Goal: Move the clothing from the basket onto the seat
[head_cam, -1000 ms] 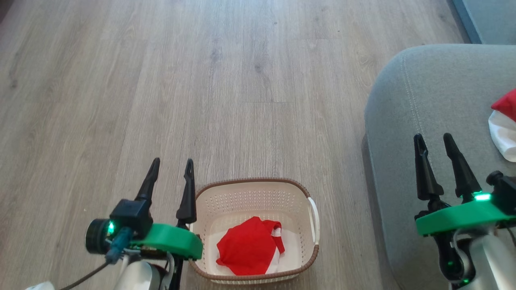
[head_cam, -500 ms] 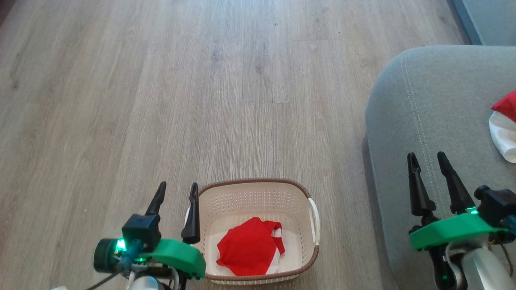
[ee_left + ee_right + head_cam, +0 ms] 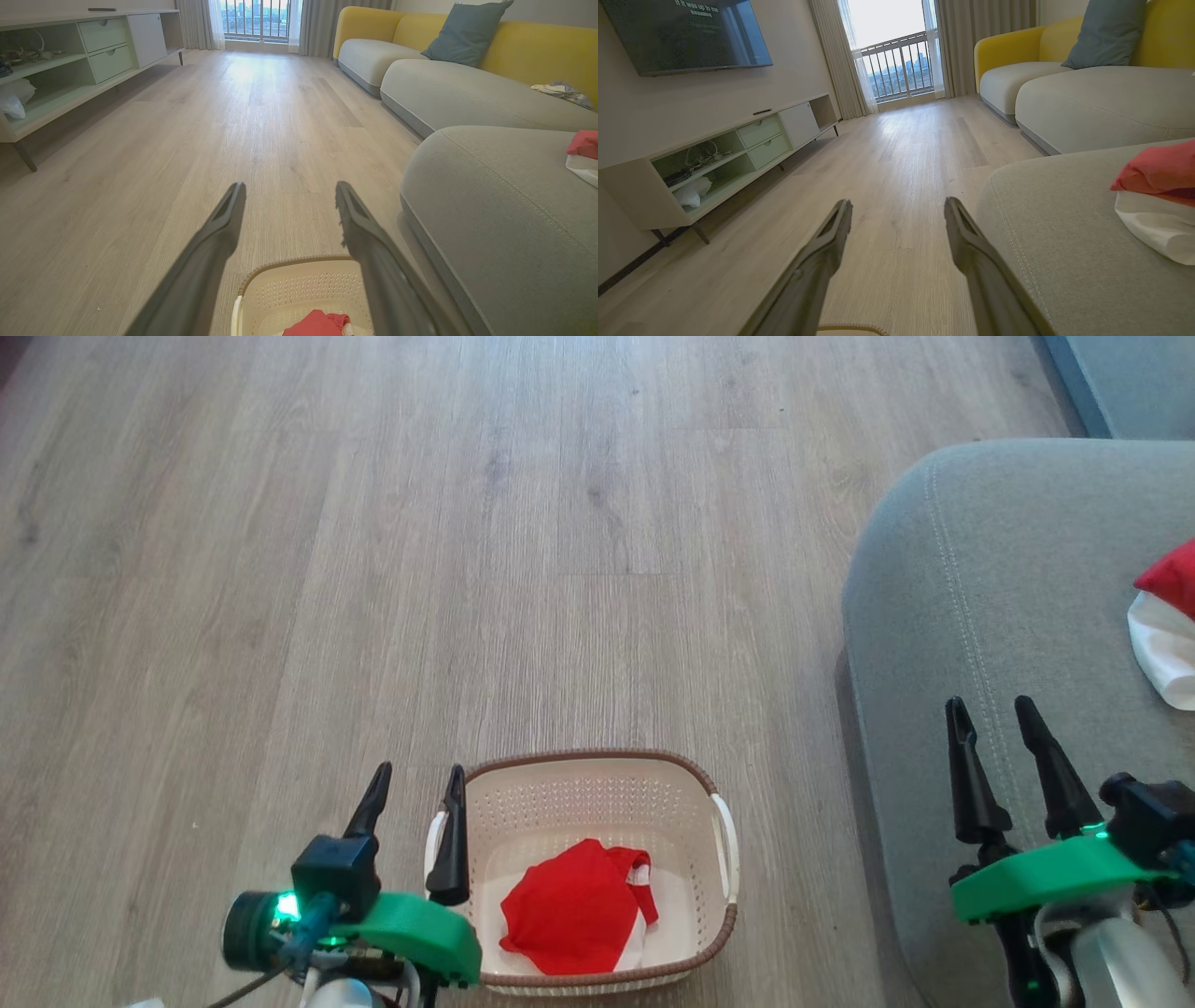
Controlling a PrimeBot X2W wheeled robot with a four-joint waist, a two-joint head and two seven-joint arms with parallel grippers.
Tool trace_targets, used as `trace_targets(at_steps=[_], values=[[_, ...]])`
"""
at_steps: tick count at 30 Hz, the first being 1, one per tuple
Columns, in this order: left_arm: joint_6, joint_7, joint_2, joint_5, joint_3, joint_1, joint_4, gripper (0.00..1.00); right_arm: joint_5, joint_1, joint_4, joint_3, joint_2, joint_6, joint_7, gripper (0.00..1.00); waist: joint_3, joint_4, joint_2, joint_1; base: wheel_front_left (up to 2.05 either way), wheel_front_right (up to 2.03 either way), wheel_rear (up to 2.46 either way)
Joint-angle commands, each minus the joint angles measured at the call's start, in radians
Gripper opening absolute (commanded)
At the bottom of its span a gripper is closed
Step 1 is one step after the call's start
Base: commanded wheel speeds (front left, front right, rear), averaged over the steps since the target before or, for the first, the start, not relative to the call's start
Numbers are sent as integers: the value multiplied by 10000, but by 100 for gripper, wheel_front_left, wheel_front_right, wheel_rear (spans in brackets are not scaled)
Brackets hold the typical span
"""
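left gripper [image 3: 420,769]: jaws released, at left rim of basket [image 3: 597,755] | right gripper [image 3: 988,702]: jaws released, by seat [image 3: 934,569] edge, right of basket | one garment [image 3: 569,907] in basket | other garment [image 3: 1167,616] on seat

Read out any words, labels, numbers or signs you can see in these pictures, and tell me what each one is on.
"If it was up to me": pale lettering at the top of the television screen on the wall, in the right wrist view; small, so the reading is not certain.
A smaller line just beneath it: too blurred to read.
The basket, the red garment in it and the seat: no writing can be made out.
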Motion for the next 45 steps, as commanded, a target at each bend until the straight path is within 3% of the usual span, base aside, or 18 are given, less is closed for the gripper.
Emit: trace_targets(at_steps=[1, 15, 25, 37, 45], values=[[44, -51, -26, -25, 285, -434, -265, 100, -19, -257, -295, 115, -192, -2, -25, 100, 10, 9, 0, 0, 0, 0, 0], [-57, -51, -26, -101, 158, -451, -298, 100, 40, -339, -339, 100, -258, -2, -25, 100, 144, 2, 0, 0, 0, 0, 0], [-212, -51, -26, -209, -326, -737, 286, 100, -97, -694, -666, -147, -365, -2, -25, 100, 984, -126, 0, 0, 0, 0, 0], [-266, -51, -26, 68, -1559, -3023, 2925, 100, 41, -1923, -1334, 101, -677, -2, -25, 100, 4253, -913, 0, 0, 0, 0, 0], [-489, -51, -26, 169, -1824, -5115, 4819, 100, 44, -2573, -2037, 431, -732, -2, -25, 100, 6541, -1543, 0, 0, 0, 0, 0]])
